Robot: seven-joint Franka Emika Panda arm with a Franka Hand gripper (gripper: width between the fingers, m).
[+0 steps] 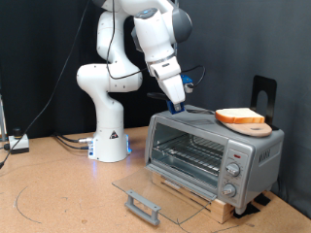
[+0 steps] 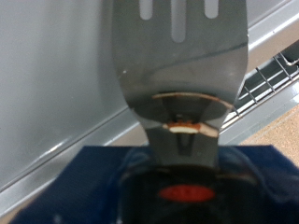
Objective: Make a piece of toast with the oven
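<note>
Here the gripper, jaws clamped on a black-handled metal spatula, hovers over the open-doored oven, whose top carries the piece of toast.

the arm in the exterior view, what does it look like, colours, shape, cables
The arm is glossy white with rounded, bulbous links and dark grey bands at the joints, rising from a white base that shows a small blue light. Cables trail from the base across the table. The end effector is blue and dark; its fingers are too small to make out.
</note>
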